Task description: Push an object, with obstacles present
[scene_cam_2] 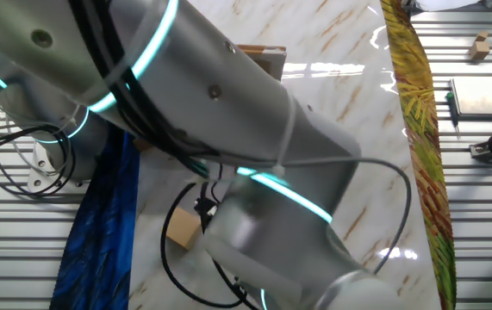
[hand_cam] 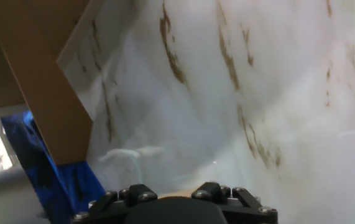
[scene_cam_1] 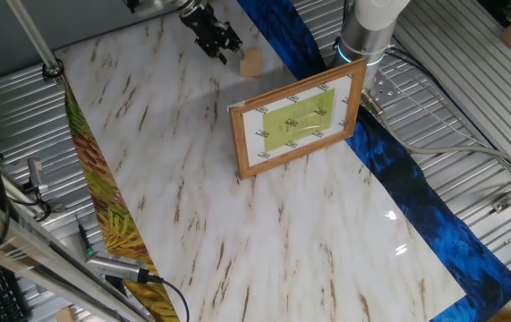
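Well, the gripper point(scene_cam_1: 222, 52) hangs low over the far corner of the marble table point(scene_cam_1: 264, 241), its dark fingers pointing down just beside the block point(scene_cam_1: 251, 63). From one fixed view a thin gap seems to lie between them, but I cannot tell for sure whether they touch. Nor can I tell whether the fingers are apart or together: they read as one dark cluster, and the hand view shows only the mount at the bottom edge.

The block (a small tan wooden cube) sits near the table's edge, close to the blue cloth point(scene_cam_1: 416, 192) that runs along that side. In the hand view the back of the frame fills the upper left, with the cloth below it and bare marble to the right. In the other fixed view the arm point(scene_cam_2: 228, 112) covers most of the picture, and the block point(scene_cam_2: 183, 230) peeks out under it at the cloth's border.

Nearer the table's middle stands the frame point(scene_cam_1: 300, 121), upright on its long edge and holding a green sheet, well apart from the block. A leaf-print cloth point(scene_cam_1: 103, 197) lies along the opposite side of the table.
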`<state>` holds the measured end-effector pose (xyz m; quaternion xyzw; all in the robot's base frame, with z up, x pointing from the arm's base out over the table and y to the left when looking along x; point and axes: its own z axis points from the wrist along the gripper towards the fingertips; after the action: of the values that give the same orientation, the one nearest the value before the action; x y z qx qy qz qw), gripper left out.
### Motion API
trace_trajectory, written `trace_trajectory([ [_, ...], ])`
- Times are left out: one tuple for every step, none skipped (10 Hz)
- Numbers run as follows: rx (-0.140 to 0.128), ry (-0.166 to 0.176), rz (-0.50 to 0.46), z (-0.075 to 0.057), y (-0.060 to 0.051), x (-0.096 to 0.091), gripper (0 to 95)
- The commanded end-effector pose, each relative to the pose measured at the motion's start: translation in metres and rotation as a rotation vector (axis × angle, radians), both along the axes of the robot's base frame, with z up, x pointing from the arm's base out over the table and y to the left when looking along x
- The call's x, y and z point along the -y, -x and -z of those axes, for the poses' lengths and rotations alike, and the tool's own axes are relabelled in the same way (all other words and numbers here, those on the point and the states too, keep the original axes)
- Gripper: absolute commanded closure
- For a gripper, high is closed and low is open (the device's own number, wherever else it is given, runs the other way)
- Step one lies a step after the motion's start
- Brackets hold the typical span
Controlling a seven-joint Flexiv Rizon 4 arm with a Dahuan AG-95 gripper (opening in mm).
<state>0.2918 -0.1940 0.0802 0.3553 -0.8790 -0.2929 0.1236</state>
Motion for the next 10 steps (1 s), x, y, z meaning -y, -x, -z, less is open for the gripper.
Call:
trace_trajectory([
  [-0.013,-0.008,0.003,-0.001,0.009,0.013,38.0],
  [-0.015,-0.007,0.004,-0.001,0.010,0.013,38.0],
  [-0.018,-0.009,0.006,-0.001,0.014,0.019,38.0],
  [-0.020,-0.009,0.008,-0.001,0.016,0.021,38.0],
  [-0.021,-0.007,0.011,-0.001,0.012,0.017,38.0],
  [-0.021,-0.003,0.010,-0.001,0.011,0.015,57.0],
  [-0.023,0.001,0.016,-0.001,0.011,0.015,57.0],
  [-0.024,0.004,0.023,0.000,0.008,0.011,57.0],
  [-0.021,0.008,0.026,0.000,0.008,0.011,57.0],
  [-0.018,0.015,0.027,0.000,0.008,0.011,57.0],
])
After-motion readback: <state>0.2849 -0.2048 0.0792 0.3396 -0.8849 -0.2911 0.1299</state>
